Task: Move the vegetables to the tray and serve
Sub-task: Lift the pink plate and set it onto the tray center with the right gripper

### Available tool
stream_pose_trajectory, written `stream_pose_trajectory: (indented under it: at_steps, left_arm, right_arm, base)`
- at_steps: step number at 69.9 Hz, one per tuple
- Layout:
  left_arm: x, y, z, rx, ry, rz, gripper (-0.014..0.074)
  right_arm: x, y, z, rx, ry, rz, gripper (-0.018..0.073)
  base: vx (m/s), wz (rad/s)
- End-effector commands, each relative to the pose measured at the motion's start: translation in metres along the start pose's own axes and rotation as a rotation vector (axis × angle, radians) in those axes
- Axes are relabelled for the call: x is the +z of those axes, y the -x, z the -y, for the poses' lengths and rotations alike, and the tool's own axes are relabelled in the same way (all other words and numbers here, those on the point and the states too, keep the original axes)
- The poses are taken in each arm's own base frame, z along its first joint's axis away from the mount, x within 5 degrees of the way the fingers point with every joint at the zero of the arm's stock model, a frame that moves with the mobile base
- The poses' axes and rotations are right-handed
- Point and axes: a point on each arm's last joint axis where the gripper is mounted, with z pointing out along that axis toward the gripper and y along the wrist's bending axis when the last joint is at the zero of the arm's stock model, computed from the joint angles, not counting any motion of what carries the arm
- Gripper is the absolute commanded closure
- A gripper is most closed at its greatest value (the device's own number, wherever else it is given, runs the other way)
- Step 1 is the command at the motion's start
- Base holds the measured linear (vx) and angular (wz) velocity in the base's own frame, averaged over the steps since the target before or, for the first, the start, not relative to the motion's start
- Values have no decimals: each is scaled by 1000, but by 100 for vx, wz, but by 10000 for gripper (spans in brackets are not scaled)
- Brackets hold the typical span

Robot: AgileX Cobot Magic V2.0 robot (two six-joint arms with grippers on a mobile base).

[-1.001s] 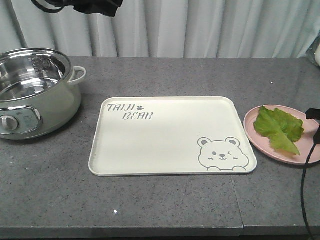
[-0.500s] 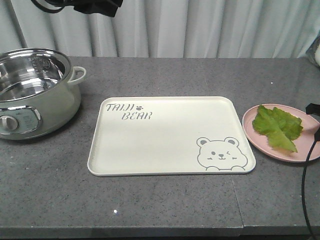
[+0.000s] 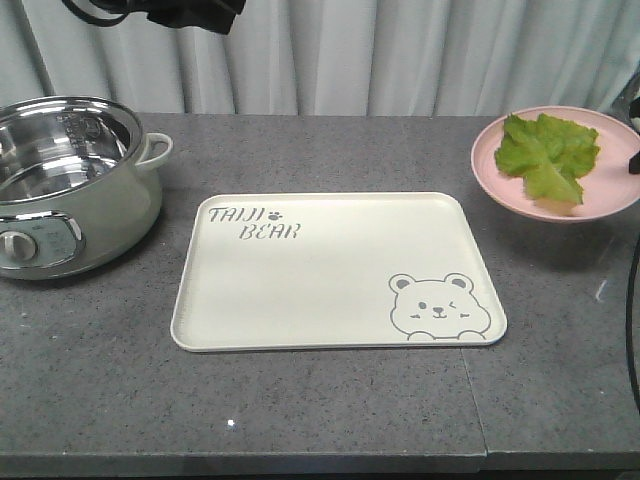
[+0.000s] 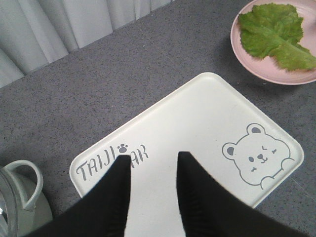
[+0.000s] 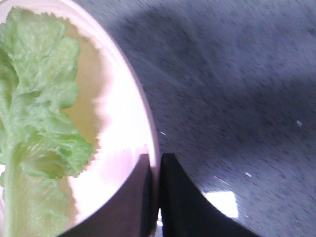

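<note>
The vegetables are one green lettuce leaf (image 3: 545, 150) lying on a round pink plate (image 3: 500, 185), which hangs above the table at the right, tilted toward the camera. My right gripper (image 5: 155, 157) is shut on the plate's rim (image 5: 143, 113), one finger inside and one outside, with the lettuce (image 5: 39, 98) beside it. The cream tray (image 3: 330, 280) with the bear drawing lies flat at the table's middle. In the left wrist view my left gripper (image 4: 153, 157) hovers open over the tray (image 4: 197, 113), holding nothing, and the plate (image 4: 256, 69) with the lettuce (image 4: 274, 32) is at the upper right.
A pale green electric pot (image 3: 70, 180) with a shiny steel bowl stands at the left; its handle (image 4: 22, 177) shows beside the tray. A black cable (image 3: 632, 330) hangs at the right edge. Grey curtains back the table, whose front edge runs along the bottom.
The pink plate with the lettuce has risen off the table at the right and now hangs higher and tilted. The tray has shifted slightly left in the picture.
</note>
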Motion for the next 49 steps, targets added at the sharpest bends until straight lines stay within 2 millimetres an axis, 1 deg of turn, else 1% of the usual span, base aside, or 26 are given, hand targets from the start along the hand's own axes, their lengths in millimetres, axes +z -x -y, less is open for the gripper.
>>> stream_pose_trajectory:
  at_steps: [1,6,8,12,13,18,26,33,39,49]
  left_arm:
    - [-28,6,3,-5,-3,90,377]
    - [-28,6,3,-5,-3,90,377]
    - [-28,6,3,-5,-3,90,377]
    - [-28,6,3,-5,-3,90,377]
    - [-28,6,3,-5,-3,90,377]
    - [-28,6,3,-5,-3,90,377]
    - [-28,6,3,-5,-3,90,377]
    - [-28,6,3,-6,-3,90,377]
    - [-28,6,3,-6,-3,90,377]
    - [-28,6,3,-7,-4,90,377]
  right_arm:
    - [-30,7,-38,-58,144,89,565]
    - [-24,6,-57,-102,210,85,565]
    - [-20,5,-69,-126,230,77,565]
    - [-14,4,-85,-163,247,70,564]
    - [-11,2,-93,-180,256,64,564]
    - [0,-2,-119,-237,280,45,564]
    - [22,-15,-165,-327,319,5,564]
    - [44,-29,-197,-395,336,-47,564]
    - [64,-40,-215,-439,323,-86,564]
    - [95,-57,-230,-494,253,-169,561]
  base:
    - [0,0]
    - [0,0]
    - [0,0]
    - [0,0]
    - [0,0]
    - [0,0]
    - [0,0]
    - [0,0]
    - [0,0]
    - [0,0]
